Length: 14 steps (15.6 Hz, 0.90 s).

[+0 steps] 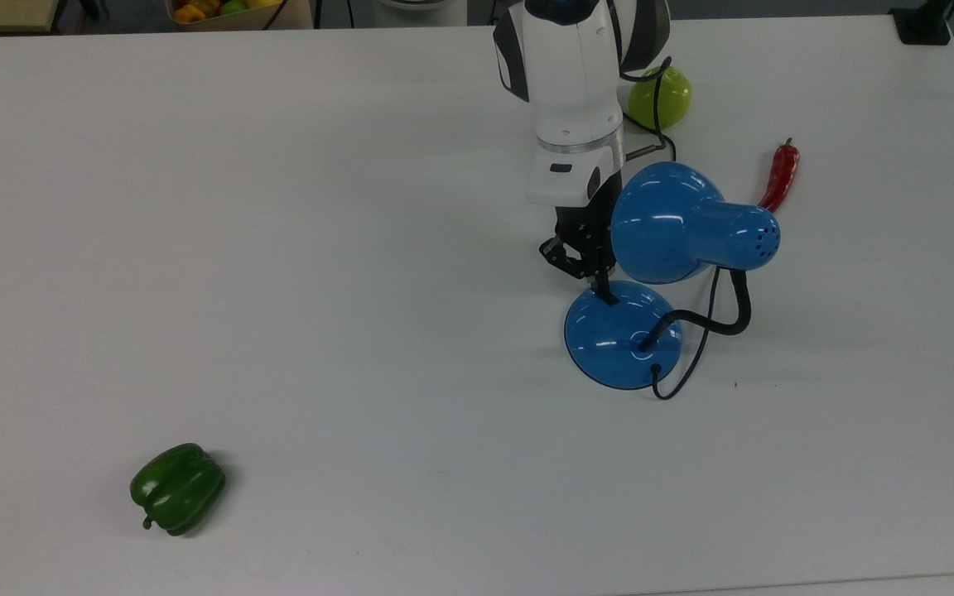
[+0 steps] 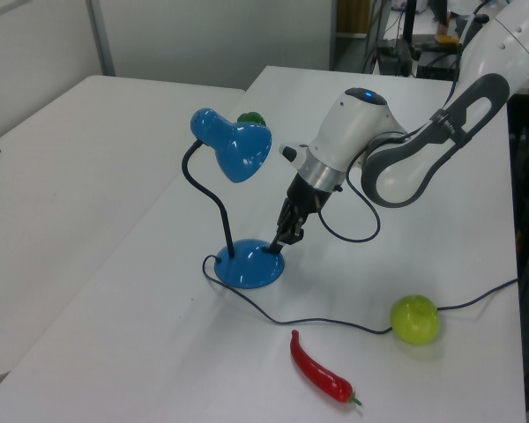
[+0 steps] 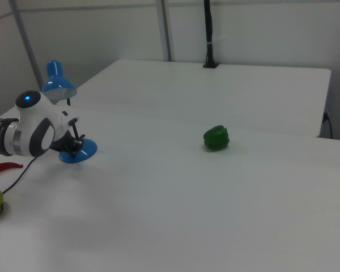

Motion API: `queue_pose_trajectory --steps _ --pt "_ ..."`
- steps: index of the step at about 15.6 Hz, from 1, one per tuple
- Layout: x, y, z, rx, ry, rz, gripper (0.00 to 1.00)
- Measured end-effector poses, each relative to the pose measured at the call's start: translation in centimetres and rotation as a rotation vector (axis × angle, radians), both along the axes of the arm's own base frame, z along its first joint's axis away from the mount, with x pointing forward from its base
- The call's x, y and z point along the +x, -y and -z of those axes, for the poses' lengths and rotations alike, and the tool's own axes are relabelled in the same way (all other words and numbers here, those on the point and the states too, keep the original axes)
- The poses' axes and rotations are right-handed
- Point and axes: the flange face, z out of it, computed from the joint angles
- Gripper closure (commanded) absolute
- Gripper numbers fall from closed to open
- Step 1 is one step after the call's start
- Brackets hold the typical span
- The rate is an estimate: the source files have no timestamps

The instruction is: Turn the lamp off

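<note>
The blue lamp stands on the white table, its round base (image 1: pixel 622 339) right of centre in the top view and its cone shade (image 1: pixel 676 223) hanging over the base on a black gooseneck. The base (image 2: pixel 247 269) and shade (image 2: pixel 238 145) also show in the left view. My gripper (image 1: pixel 608 295) is shut, with nothing held. It points down, and its black tip sits on the top edge of the base, under the shade. In the left view the gripper (image 2: pixel 277 248) touches the base's right rim. In the right view the gripper (image 3: pixel 76 144) meets the base (image 3: pixel 79 152).
A green bell pepper (image 1: pixel 177 488) lies far off at the top view's lower left. A red chili (image 1: pixel 779 175) and a green apple (image 1: pixel 661 95) lie near the arm. The lamp's black cord (image 2: pixel 335 324) trails across the table towards the apple (image 2: pixel 414 319).
</note>
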Motion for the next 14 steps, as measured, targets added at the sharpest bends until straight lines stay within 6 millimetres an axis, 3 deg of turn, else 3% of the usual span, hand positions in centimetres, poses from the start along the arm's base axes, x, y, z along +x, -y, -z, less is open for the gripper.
queue_pose_trajectory --steps 6,9,11,14 --pt "-0.9 0.6 0.7 -0.042 -0.107 -0.006 1.00" --pt "-1.5 1.6 -0.7 -0.076 -0.193 -0.007 0.97" --pt "-2.2 2.4 -2.3 -0.103 -0.264 -0.005 0.85" --pt "-3.8 3.7 -4.8 -0.140 -0.382 0.024 0.54"
